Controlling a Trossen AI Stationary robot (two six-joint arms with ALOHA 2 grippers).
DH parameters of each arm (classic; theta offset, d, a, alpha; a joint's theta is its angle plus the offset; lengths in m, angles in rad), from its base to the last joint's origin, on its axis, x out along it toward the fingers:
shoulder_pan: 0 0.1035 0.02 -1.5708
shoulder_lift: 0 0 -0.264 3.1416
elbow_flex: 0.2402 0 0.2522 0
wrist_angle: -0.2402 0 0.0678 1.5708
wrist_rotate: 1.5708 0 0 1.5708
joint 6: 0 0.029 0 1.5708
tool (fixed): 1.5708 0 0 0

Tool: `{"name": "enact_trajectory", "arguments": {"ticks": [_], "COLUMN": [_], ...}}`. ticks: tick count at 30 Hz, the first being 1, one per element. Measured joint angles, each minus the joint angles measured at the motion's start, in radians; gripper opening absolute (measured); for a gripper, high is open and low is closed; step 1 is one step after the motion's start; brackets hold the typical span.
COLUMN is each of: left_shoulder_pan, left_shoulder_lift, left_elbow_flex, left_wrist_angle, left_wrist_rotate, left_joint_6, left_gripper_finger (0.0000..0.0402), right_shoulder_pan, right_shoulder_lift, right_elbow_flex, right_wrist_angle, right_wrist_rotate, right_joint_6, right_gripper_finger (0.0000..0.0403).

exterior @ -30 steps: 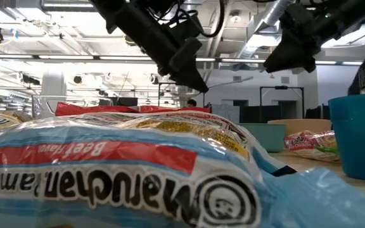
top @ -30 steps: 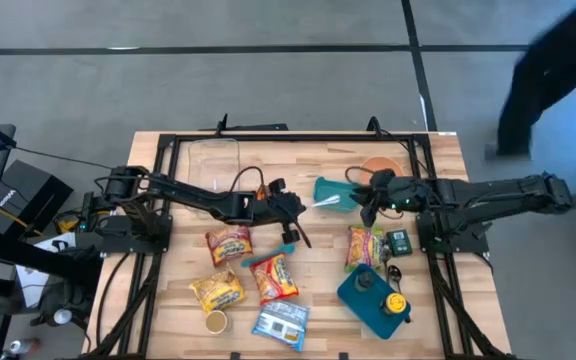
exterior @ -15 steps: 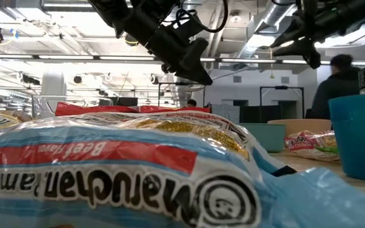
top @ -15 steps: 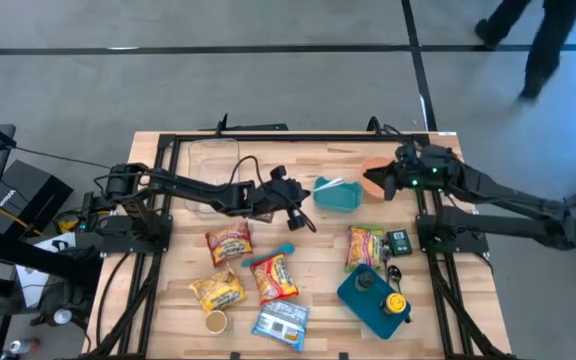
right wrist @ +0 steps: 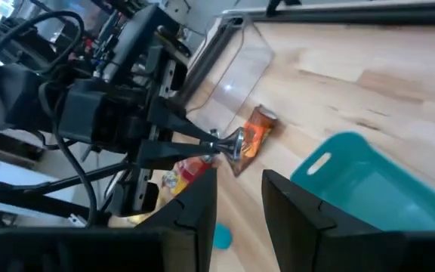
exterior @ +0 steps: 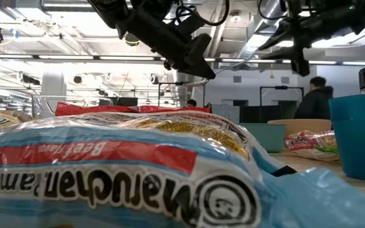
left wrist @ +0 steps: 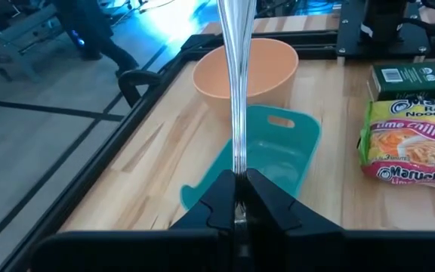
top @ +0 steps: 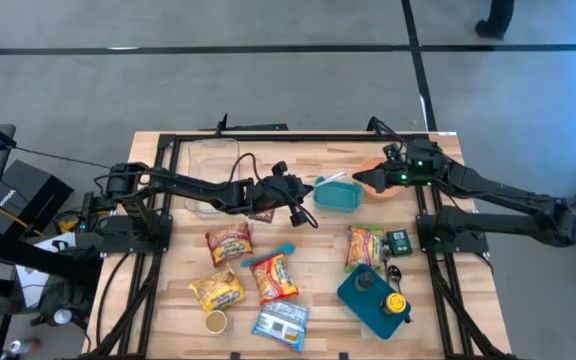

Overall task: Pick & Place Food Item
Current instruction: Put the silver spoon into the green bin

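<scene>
My left gripper (top: 308,198) reaches over the table's middle and is shut on a thin silvery utensil (right wrist: 238,143). The utensil shows as a long shaft in the left wrist view (left wrist: 237,91) and as a pale streak from above (top: 333,182). It hangs above a teal container (top: 340,197) that rests flat on the wood. My right gripper (top: 360,180) hovers by an orange bowl (top: 384,166) at the far right. Its fingers stand narrowly open with nothing between them (right wrist: 239,193). My left gripper pinches one end of the utensil (left wrist: 237,180) between its two fingers. The fingers come from the table's left, slanting slightly down. The utensil sticks out ahead of the fingertips along their line, lifted clear of the teal container and table.
Ramen packets lie on the near half of the table (top: 228,243) (top: 276,278) (top: 218,290) (top: 280,323) (top: 365,245). A green box (top: 398,241), a blue board with a yellow thing (top: 373,300) and a small can (top: 215,321) also stand there; a clear tub (top: 213,170) stands on the far half. A person moves beyond the table (exterior: 315,95).
My right gripper has moved toward the table's far edge, still beside the teal container, risen a little and rolled. My left gripper has tipped upward and shifted slightly toward the far edge, carrying the utensil.
</scene>
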Motion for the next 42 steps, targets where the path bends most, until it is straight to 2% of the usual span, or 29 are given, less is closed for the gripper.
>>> {"name": "enact_trajectory", "arguments": {"ticks": [4, 12, 29, 33, 42], "left_shoulder_pan": [0.000, -0.002, -0.002, -0.002, -0.002], "left_shoulder_lift": [0.000, 0.000, 0.000, 0.000, 0.000], "left_elbow_flex": [0.000, 0.000, 0.000, 0.000, 0.000], "left_wrist_angle": [0.006, 0.008, 0.013, 0.013, 0.012], "left_wrist_rotate": [0.000, 0.000, 0.001, 0.001, 0.000], "left_joint_6": [0.000, 0.000, 0.000, 0.000, -0.001], "left_gripper_finger": [0.0008, 0.0009, 0.0011, 0.0011, 0.0011], "right_shoulder_pan": [0.000, 0.000, 0.000, 0.000, 0.002], "right_shoulder_lift": [0.052, 0.119, 0.233, 0.248, 0.239], "right_elbow_flex": [0.000, 0.000, 0.000, 0.000, 0.000], "right_wrist_angle": [0.029, 0.128, 0.254, 0.258, 0.269], "right_wrist_rotate": [-0.053, -0.064, -0.061, -0.032, -0.008], "right_joint_6": [0.029, 0.032, 0.073, 0.074, 0.074], "right_gripper_finger": [0.0101, 0.0101, 0.0101, 0.0100, 0.0062]}}
